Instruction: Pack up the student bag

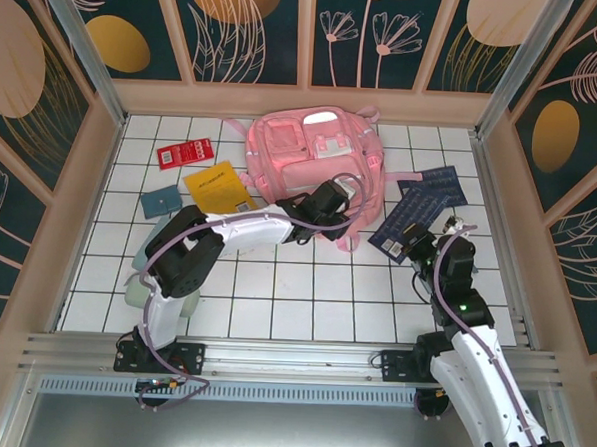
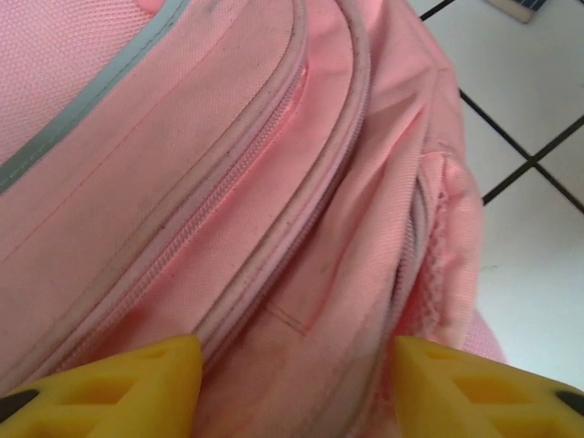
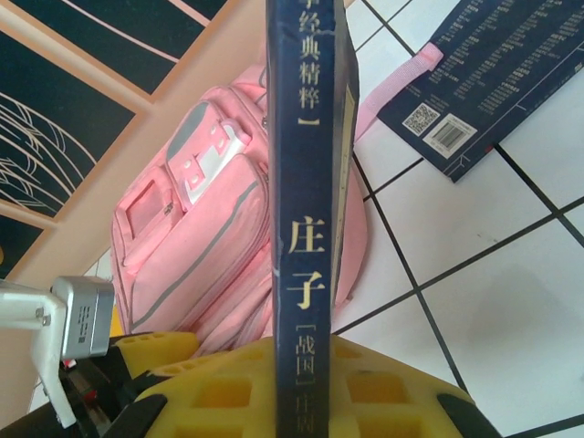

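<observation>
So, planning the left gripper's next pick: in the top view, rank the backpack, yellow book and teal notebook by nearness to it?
1. Backpack, directly beneath the left gripper.
2. Yellow book, to its left.
3. Teal notebook, farther left.

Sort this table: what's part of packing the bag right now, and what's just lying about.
In the job: pink backpack; dark blue book clamped in right gripper; left gripper at the backpack's zips.
Lying about, perhaps for later: yellow book; red booklet; small teal item; barcoded navy book.
</observation>
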Action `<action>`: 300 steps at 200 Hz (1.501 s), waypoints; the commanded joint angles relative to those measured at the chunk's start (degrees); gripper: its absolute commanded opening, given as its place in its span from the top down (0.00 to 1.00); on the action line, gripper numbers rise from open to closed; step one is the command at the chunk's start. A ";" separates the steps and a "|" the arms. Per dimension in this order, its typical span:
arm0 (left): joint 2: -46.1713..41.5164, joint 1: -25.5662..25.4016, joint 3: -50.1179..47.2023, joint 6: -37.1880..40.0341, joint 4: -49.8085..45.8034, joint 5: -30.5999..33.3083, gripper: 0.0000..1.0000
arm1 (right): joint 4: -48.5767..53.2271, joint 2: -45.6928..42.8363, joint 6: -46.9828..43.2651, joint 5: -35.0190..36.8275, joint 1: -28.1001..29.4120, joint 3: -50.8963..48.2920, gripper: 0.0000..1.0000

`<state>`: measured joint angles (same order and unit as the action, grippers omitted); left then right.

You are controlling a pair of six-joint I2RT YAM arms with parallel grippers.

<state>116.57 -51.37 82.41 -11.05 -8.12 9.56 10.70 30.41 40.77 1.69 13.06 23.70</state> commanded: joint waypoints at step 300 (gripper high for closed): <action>-2.09 0.27 4.47 -2.60 -2.04 -5.34 0.88 | -17.41 2.21 3.44 -19.38 -1.32 -6.41 1.00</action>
<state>112.73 -50.92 86.80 -12.40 -13.45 5.78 -5.82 33.17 45.32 -17.67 12.03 15.38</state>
